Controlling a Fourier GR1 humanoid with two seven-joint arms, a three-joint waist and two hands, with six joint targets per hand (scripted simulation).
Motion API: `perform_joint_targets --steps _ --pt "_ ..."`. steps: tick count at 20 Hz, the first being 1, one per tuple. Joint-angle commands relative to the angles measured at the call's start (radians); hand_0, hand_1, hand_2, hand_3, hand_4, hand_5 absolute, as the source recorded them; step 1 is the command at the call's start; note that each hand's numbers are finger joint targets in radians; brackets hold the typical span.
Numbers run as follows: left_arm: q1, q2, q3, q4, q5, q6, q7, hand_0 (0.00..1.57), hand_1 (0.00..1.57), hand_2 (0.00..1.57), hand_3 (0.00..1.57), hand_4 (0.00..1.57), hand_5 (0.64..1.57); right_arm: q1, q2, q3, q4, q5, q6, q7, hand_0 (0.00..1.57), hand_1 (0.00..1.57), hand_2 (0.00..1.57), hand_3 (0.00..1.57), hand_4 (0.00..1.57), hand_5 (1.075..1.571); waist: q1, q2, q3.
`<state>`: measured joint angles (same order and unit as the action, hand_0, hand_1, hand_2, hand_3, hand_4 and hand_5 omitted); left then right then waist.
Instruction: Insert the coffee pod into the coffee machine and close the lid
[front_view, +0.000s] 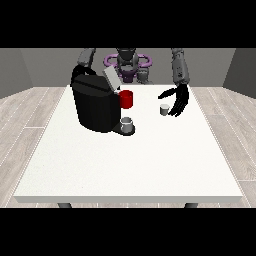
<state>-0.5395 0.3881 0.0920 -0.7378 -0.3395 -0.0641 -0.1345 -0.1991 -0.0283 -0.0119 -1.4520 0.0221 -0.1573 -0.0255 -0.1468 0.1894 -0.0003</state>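
White table (125, 165) is filling most of the view, w/ wood floor and grey walls behind. Black coffee machine (95, 105) is sitting toward the robot's end, at the view's left; its lid (111, 79) is standing tilted up, open. A red part (126, 99) is showing on the machine's front near the top, and a grey cup (127, 124) is resting on the tray at the machine's foot. Coffee pod (163, 109) is standing on the table, apart from the machine toward the view's right. Hand at the view's right (178, 101) is hovering just beside the pod, fingers spread and relaxed, holding nothing. Other hand is hidden behind the machine, so can't tell its fingers.

Step in hand, prob.: reaching for the pod, pre-grasp. Next move is calling for fingers closing round the pod, then lifting and carrying it over to the opening under the raised lid.
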Motion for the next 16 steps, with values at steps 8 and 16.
perform_joint_targets --steps 8,16 --pt "-0.068 0.048 -0.044 0.084 -0.138 0.056 -0.058 0.67 0.67 0.81 0.55 0.0 1.571 -0.01 -0.005 -0.023 0.069 0.0 -0.003 -0.046 0.0 0.0 0.0 0.0 0.49 1.571 0.007 0.017 0.0004" --pt "-0.112 0.032 -0.005 0.183 -0.191 0.239 -0.1 0.84 0.84 0.97 0.75 0.38 1.571 0.004 0.011 0.023 -0.021 -0.017 0.026 -0.019 0.0 0.0 0.0 0.0 0.51 1.571 -0.056 0.045 -0.0002"
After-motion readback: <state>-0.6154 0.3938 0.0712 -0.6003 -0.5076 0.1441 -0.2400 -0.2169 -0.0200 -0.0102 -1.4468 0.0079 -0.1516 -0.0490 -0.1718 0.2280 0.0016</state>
